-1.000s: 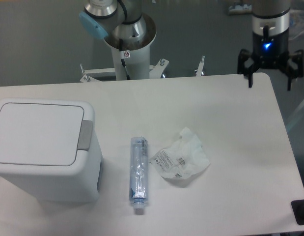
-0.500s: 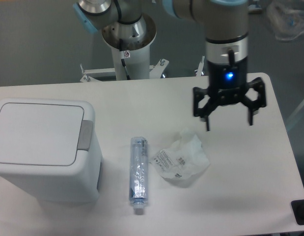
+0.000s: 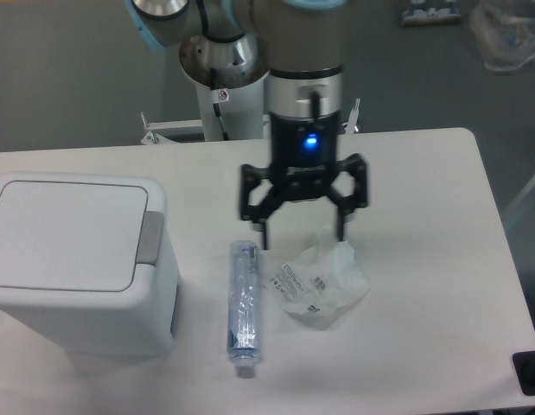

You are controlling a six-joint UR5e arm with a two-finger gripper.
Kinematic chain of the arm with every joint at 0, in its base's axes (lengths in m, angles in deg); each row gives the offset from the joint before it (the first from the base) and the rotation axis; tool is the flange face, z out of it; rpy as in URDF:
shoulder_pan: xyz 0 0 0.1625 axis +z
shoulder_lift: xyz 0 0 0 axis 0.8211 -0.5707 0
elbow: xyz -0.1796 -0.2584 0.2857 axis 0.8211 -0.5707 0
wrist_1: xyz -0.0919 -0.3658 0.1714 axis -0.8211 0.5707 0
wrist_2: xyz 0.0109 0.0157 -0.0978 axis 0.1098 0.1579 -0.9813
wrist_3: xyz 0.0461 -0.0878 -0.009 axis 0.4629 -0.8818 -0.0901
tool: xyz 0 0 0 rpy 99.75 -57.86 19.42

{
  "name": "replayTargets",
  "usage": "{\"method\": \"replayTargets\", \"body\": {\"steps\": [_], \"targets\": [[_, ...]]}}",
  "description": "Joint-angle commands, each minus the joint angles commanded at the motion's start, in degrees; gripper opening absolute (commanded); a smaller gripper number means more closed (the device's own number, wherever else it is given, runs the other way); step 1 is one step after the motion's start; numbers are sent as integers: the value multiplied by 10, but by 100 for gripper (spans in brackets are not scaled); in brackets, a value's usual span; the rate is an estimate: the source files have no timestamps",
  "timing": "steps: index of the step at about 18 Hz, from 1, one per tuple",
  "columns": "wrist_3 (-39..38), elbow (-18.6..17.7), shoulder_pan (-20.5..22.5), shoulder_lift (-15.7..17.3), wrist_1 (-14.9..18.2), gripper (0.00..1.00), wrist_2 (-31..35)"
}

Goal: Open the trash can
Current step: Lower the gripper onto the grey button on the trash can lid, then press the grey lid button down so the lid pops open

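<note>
The pincer [image 3: 302, 235] was seen with its two fingers spread wide, nothing held between them. Well to its left, at the table's [image 3: 423, 190] left edge, the trash can [image 3: 81, 264] was set, a large white boxy bin with rounded corners. Its flat square lid [image 3: 66, 234] was shut, so any contents were hidden. A grey tab [image 3: 149, 238] was turned toward the pincer. Just below the pincer, a clear bottle [image 3: 244, 304] and a crumpled wrapper [image 3: 319, 281] were laid.
</note>
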Motion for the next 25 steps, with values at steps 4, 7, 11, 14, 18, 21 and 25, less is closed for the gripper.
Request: {"method": "replayTargets", "body": {"steps": [4, 7, 11, 14, 18, 21, 25], "targets": [[-4, -29, -25, 16, -1, 100, 0], [-11, -32, -30, 15, -1, 100, 0], [-13, -33, -43, 14, -1, 100, 0], [-16, -38, -46, 12, -1, 100, 1], [-16, -41, -47, 9, -1, 100, 1], [-14, -46, -47, 9, -1, 100, 2], [-14, -49, -47, 8, -1, 100, 2]]}}
